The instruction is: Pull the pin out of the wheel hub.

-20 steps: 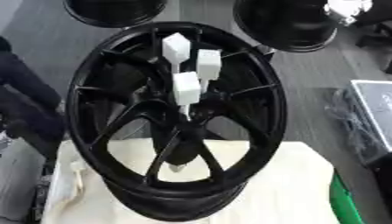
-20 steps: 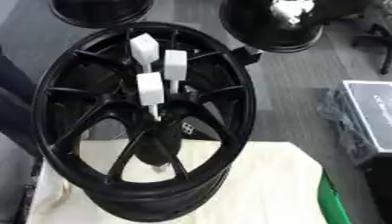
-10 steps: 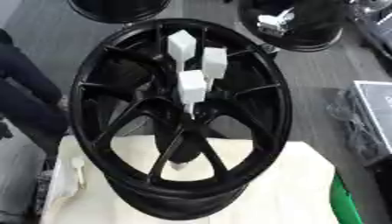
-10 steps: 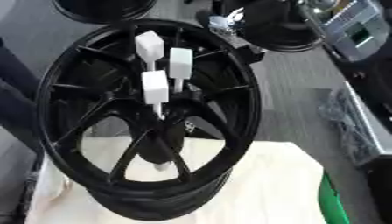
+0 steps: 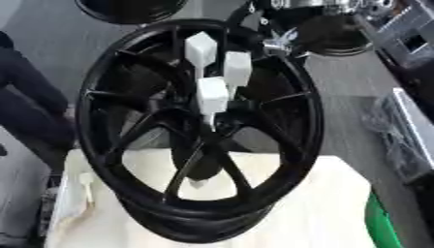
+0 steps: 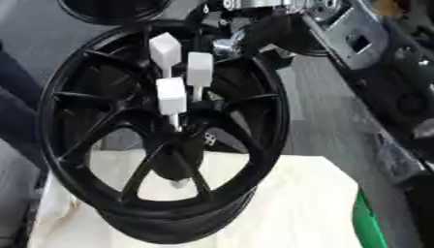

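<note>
Three white block-topped pins stick up from the middle of the big black spoked wheel hub, below the right hand, whose fingers I cannot make out.

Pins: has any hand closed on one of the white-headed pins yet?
No: all three pins stand free in the wheel, while the right arm reaches in above the rim.

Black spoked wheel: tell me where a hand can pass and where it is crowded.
The openings between the lower spokes of the black spoked wheel are free, with cream cloth behind them. The cloth right of the rim is bare too. The hub is crowded: three white block-headed pins cluster there, and the robot's right arm comes in at upper right.
</note>
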Robot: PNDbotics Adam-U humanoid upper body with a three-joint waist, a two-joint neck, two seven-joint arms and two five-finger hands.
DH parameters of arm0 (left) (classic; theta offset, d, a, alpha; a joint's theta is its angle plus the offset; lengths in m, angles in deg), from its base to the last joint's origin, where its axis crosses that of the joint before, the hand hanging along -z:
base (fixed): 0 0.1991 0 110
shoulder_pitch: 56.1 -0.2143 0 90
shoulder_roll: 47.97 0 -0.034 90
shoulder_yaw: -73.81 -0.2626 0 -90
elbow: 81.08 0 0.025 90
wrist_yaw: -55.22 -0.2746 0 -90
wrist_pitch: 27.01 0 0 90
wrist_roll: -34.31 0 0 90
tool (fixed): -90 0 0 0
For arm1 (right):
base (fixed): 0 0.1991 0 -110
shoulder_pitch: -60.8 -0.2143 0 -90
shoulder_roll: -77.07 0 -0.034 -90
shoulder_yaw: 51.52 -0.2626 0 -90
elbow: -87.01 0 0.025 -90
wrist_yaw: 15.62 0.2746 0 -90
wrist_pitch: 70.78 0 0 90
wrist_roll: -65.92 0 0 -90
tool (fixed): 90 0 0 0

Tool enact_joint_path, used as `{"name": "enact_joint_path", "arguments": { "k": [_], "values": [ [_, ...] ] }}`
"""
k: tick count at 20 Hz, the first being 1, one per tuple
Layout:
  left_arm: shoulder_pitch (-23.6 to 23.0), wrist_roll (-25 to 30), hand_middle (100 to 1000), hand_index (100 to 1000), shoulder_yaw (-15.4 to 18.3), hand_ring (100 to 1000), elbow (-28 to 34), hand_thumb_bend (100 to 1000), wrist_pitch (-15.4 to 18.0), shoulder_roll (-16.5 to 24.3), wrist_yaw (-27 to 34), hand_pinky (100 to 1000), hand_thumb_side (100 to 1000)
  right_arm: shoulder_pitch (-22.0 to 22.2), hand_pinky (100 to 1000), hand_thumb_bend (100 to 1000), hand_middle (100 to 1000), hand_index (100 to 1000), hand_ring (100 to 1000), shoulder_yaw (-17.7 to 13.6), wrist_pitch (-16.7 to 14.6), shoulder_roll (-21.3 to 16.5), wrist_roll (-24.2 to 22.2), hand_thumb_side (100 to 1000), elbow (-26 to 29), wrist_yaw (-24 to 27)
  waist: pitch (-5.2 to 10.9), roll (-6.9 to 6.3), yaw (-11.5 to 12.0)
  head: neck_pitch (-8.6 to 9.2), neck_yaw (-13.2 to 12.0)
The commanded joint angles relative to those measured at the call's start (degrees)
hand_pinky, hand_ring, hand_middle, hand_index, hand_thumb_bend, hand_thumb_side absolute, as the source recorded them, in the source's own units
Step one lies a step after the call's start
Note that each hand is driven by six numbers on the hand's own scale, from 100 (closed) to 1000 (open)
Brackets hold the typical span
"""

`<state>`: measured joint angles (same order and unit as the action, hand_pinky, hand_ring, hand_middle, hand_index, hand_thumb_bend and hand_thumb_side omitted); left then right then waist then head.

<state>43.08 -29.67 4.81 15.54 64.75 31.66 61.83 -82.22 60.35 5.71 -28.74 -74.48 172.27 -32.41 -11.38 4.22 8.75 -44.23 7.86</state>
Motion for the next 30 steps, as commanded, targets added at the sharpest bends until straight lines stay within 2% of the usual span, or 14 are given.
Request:
{"name": "enact_joint_path", "arguments": {
  "k": [1, 8, 18, 23, 26, 27, 28, 30],
  "values": [
    [0.73, 0.21, 507, 633, -0.16, 448, 0.49, 670, -0.01, 1.37, -0.12, 486, 338, -1.25, 737, 100, 882, 958, 453, -0.80, -2.10, -0.44, -1.48, 695, -0.37, -4.49, 0.85, -0.35, -0.06, 0.38, 0.25],
    [0.67, 0.28, 507, 633, -0.22, 448, 0.35, 674, 0.14, 1.26, -0.20, 485, 341, -1.60, 734, 100, 884, 961, 443, -1.27, -4.37, 0.83, -1.57, 671, -3.54, -10.21, 0.83, -0.51, 0.28, 0.35, 0.21],
    [0.63, 0.38, 507, 633, -0.26, 448, 0.27, 679, 0.13, 1.13, -0.37, 485, 344, -2.00, 721, 100, 839, 931, 407, -0.91, -5.67, 2.24, -1.57, 686, -5.68, -12.73, 0.81, -0.50, 0.53, 0.33, 0.28],
    [0.64, 0.45, 507, 634, -0.23, 448, 0.26, 681, 0.12, 1.09, -0.44, 486, 346, -1.86, 715, 100, 812, 928, 393, -0.36, -6.19, 2.47, -1.57, 728, -6.06, -13.13, 0.80, -0.50, 0.58, 0.37, 0.28],
    [0.59, 0.39, 507, 634, -0.17, 448, 0.25, 682, 0.10, 1.10, -0.44, 486, 347, -2.21, 714, 100, 814, 933, 393, -1.16, -5.72, 2.24, -1.57, 749, -5.82, -12.26, 0.87, -0.48, 0.49, 0.39, 0.21],
    [0.58, 0.38, 507, 634, -0.16, 448, 0.24, 682, 0.09, 1.10, -0.43, 486, 348, -2.36, 713, 100, 814, 934, 391, -1.48, -5.47, 2.09, -1.57, 820, -5.62, -11.74, 0.91, -0.47, 0.45, 0.40, 0.18],
    [0.56, 0.38, 507, 634, -0.15, 448, 0.23, 683, 0.07, 1.12, -0.43, 486, 347, -2.52, 712, 100, 814, 935, 390, -1.76, -5.21, 1.91, -1.57, 763, -5.34, -11.17, 0.96, -0.45, 0.39, 0.41, 0.15],
    [0.53, 0.36, 507, 634, -0.13, 448, 0.20, 684, 0.02, 1.14, -0.44, 486, 347, -2.83, 712, 100, 814, 937, 390, -2.22, -4.71, 1.41, -1.57, 782, -4.50, -9.90, 1.04, -0.41, 0.23, 0.40, 0.07]
  ]
}}
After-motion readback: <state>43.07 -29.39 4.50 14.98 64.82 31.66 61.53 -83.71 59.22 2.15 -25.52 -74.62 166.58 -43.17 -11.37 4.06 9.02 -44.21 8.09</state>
